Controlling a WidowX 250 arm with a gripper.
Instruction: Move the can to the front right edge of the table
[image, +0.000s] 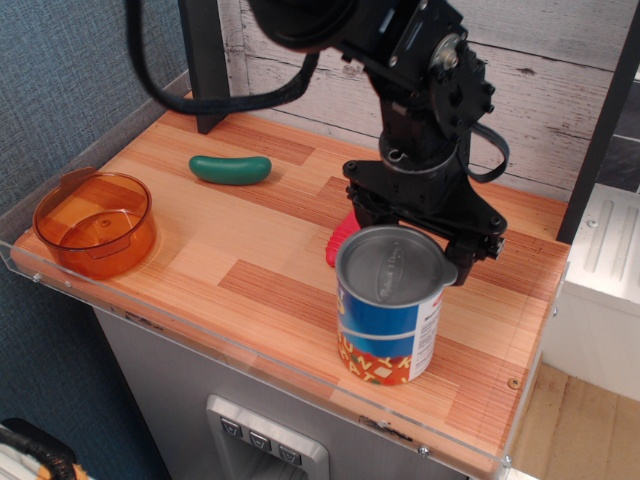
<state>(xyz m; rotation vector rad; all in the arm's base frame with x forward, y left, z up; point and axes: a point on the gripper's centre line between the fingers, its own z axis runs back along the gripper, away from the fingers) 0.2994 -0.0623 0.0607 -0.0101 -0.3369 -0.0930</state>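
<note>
The can (388, 322) has a grey metal lid, a blue label with yellow letters and a red patterned base band. It stands upright near the front right of the striped wooden table (250, 275). My black gripper (396, 258) reaches down from behind and grips the can's upper part, one finger (456, 266) showing at the lid's right side. The can's base is close to the table top; I cannot tell whether it touches.
An orange translucent bowl (95, 222) sits at the front left corner. A green pickle-shaped toy (230, 168) lies at the back left. A red-handled spoon (340, 240) lies mostly hidden behind the can. A clear acrylic rim (250, 352) runs along the front edge. A black post (205, 60) stands at the back.
</note>
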